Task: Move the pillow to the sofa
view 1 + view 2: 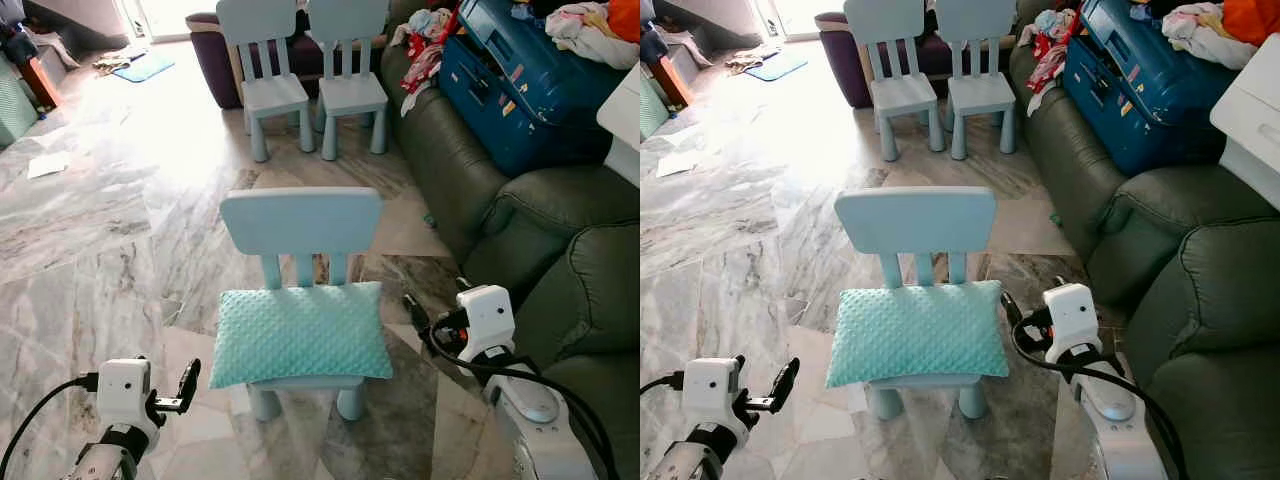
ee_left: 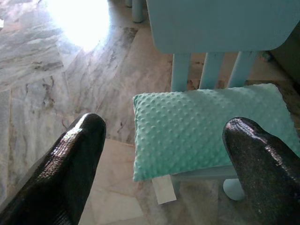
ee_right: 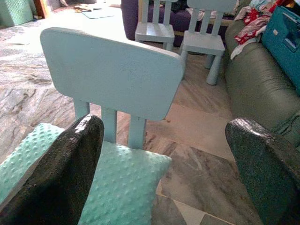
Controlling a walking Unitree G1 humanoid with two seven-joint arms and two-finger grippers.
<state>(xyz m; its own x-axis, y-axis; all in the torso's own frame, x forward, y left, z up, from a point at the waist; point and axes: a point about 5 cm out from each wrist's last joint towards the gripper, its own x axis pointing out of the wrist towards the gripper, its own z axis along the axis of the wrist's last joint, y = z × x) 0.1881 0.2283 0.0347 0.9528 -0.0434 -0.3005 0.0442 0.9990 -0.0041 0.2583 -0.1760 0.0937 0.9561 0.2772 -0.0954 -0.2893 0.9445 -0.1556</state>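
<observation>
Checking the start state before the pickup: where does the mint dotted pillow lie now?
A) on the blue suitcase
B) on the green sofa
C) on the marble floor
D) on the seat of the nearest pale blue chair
D: the mint dotted pillow covers the seat of the nearest pale blue chair, below its backrest.

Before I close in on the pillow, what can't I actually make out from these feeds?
- Chair seat under the pillow: mostly covered by it in the eye views.
- Chair's rear legs: hidden behind the seat and pillow.
- Sofa cushion nearest the robot: cut off by the frame's right edge, partly blocked by the right gripper and its arm.
- Suitcase contents: piled clothes, items too jumbled to identify.
- Left gripper: arm cut off at the bottom edge.
</observation>
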